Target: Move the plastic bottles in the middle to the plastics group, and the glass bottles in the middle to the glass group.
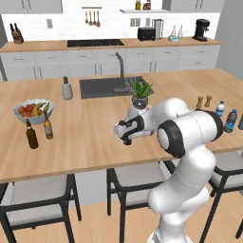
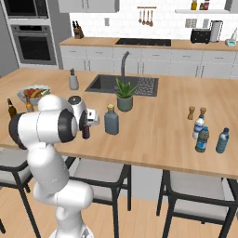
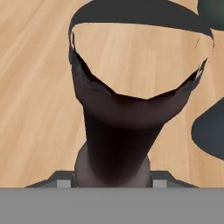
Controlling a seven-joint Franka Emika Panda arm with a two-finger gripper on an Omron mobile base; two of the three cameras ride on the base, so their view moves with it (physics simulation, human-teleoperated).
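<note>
Now the end effector grips the beer bottle by its slim neck, glass that looks slippery and breakable.

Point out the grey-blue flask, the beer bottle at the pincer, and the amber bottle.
grey-blue flask (image 2: 111, 122), right base view, its body.
beer bottle (image 3: 118, 148), hand view, its neck.
amber bottle (image 1: 48, 129), left base view, its body.

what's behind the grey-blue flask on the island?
Directly behind the grey-blue flask stands a potted plant, with the sink beyond it. The counter patch right behind the flask's body is hidden. Beside it, the gripper grips the dark beer bottle.
</note>
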